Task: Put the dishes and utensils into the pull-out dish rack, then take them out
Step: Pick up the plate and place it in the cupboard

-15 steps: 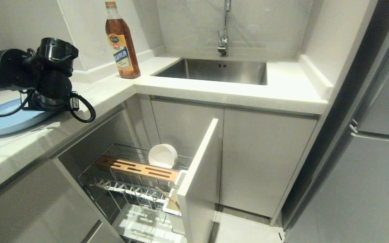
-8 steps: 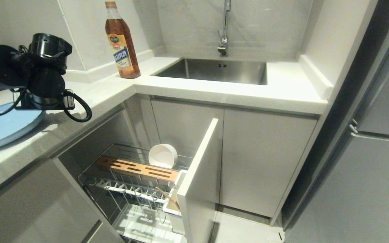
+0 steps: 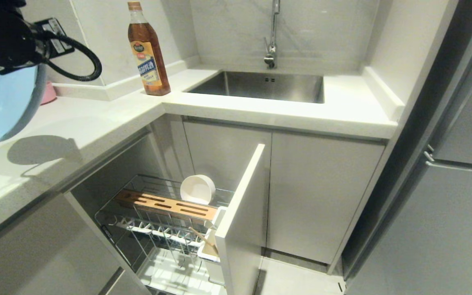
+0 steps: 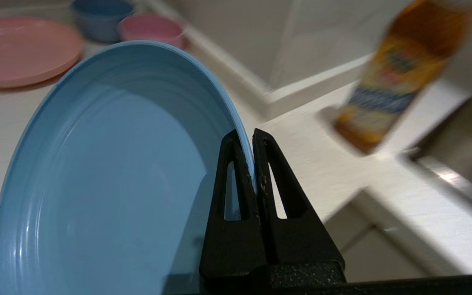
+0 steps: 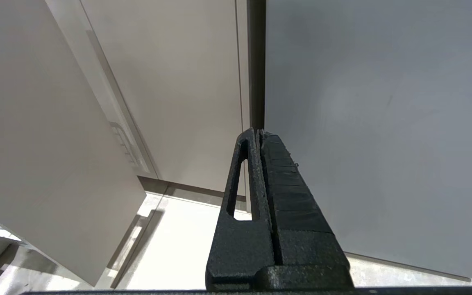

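Two fingers of the left gripper (image 4: 253, 137) pinch the plate (image 4: 109, 176) by its rim, holding it tilted above the counter (image 3: 96, 119). Right gripper (image 5: 259, 133) hangs pressed together near the floor. Bowl (image 3: 197, 189) sits in the rack (image 3: 154, 229).

The light-blue plate (image 3: 4, 104) is hanging tilted on edge above the counter; the white bowl (image 3: 197, 189) is sitting on its side in the pull-out dish rack (image 3: 154, 221), chopsticks (image 3: 203, 239) leaning in its front corner

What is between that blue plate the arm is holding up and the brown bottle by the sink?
A pink bowl and white countertop lie between the light-blue plate and the bottle, in the head view.
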